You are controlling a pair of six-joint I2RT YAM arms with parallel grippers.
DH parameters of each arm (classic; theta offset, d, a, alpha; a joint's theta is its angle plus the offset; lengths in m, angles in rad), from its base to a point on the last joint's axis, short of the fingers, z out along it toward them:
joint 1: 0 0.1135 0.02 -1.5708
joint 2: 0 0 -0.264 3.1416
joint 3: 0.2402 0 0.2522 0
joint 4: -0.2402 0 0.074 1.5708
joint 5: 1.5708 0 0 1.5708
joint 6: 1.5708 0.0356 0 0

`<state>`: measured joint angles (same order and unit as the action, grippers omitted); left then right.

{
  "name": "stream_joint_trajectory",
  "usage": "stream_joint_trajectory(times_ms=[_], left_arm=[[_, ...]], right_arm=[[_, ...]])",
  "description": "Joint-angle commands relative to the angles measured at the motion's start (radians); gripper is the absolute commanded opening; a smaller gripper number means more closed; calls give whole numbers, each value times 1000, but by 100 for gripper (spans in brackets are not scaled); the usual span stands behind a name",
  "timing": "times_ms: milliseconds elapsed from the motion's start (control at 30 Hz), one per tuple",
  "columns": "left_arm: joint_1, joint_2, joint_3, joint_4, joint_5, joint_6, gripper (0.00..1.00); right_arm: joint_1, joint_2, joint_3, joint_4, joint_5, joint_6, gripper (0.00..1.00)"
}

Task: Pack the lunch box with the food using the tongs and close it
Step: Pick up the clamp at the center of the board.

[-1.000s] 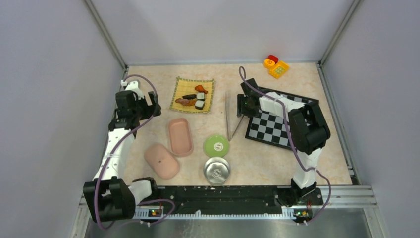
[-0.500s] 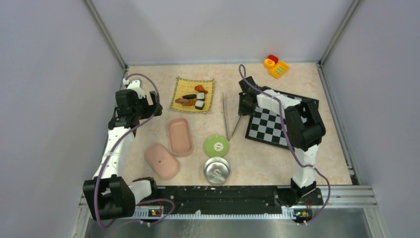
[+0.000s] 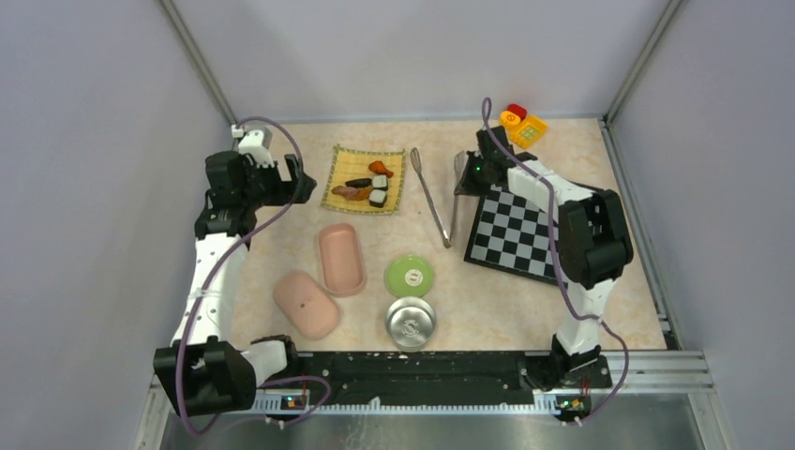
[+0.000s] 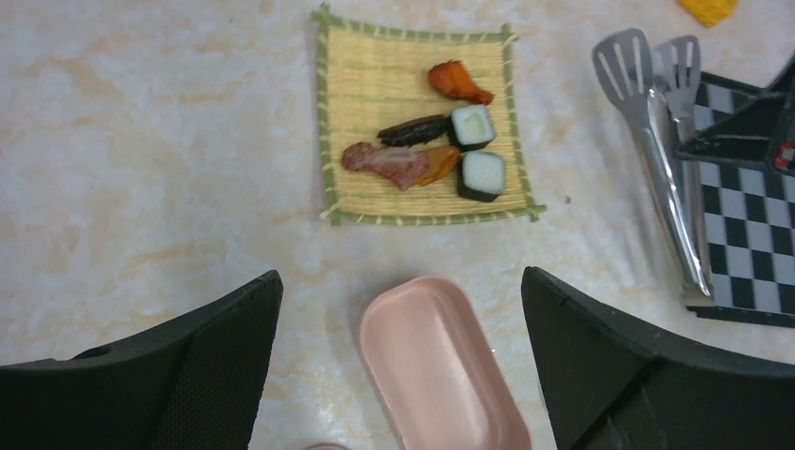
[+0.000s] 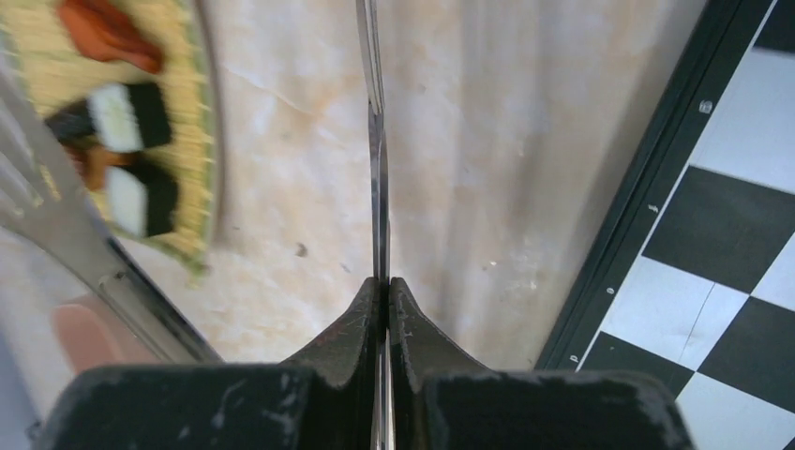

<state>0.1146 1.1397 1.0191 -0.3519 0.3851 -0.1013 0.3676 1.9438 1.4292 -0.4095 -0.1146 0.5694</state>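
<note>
1. The right gripper (image 5: 383,291) was clamped shut on one arm of the tongs (image 3: 430,200), which spread in a V between the yellow mat (image 3: 343,165) and the checkerboard (image 3: 525,234).
2. The left gripper (image 4: 401,279) hung wide open, holding nothing.
3. The food (image 3: 367,187) lay on the mat near the table's (image 3: 497,300) far edge.

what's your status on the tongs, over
Right claw shut on one arm of the tongs. Left claw open, empty. Food all on the mat, lunch box empty. Nothing in the way.
</note>
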Motion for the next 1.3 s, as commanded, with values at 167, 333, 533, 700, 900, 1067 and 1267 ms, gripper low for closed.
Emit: stream_joint_trajectory(times_ms=[167,333,533,700,900,1067,1267], left_arm=[[-1,24,116,144,506,-14,99],[-15,39,49,392,655,-241,99],[-164,58,-33,675,717,-486,99],[-263,110,-133,1037,710,-720,99],[-401,189,-121,1025,659,-721,99],[-453,240,-98,1052,637,-754,99],[-454,279,-65,1188,632,-859,90]], right_arm=[[-36,-220,50,313,-304,211,0],[-35,-267,22,455,-396,348,0],[-20,-310,-39,630,-429,501,0],[11,-314,-69,730,-448,612,0],[56,-313,-69,797,-457,648,0],[96,-315,-95,842,-467,656,0],[118,-329,-146,887,-474,647,0]])
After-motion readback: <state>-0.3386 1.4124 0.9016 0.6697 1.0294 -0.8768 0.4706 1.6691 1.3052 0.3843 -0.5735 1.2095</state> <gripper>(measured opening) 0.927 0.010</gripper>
